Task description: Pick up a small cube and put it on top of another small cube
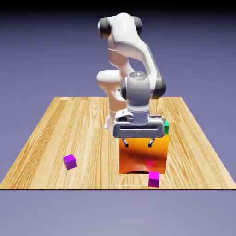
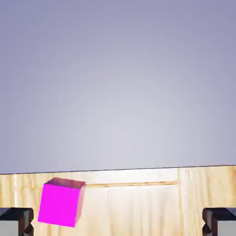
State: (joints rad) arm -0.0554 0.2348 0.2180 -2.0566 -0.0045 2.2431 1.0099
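The small cube (image 1: 154, 179), pinkish magenta, lies on the wooden table by its front edge, just in front of the orange block's right corner. In the hand view this small cube (image 2: 61, 202) sits low on the left, just inside the left fingertip (image 2: 16, 221). Another small cube (image 1: 70, 161), more violet-purple, rests apart at the exterior view's left. My gripper (image 1: 137, 143) hangs open in front of the orange block's upper face, above the table and higher than both cubes. Nothing is between the fingers of my gripper (image 2: 118, 225).
A large orange block (image 1: 144, 156) stands right behind the gripper. A green cube (image 1: 166, 126) peeks out behind its top right corner. The table's front edge (image 1: 115, 188) runs close to the pinkish cube.
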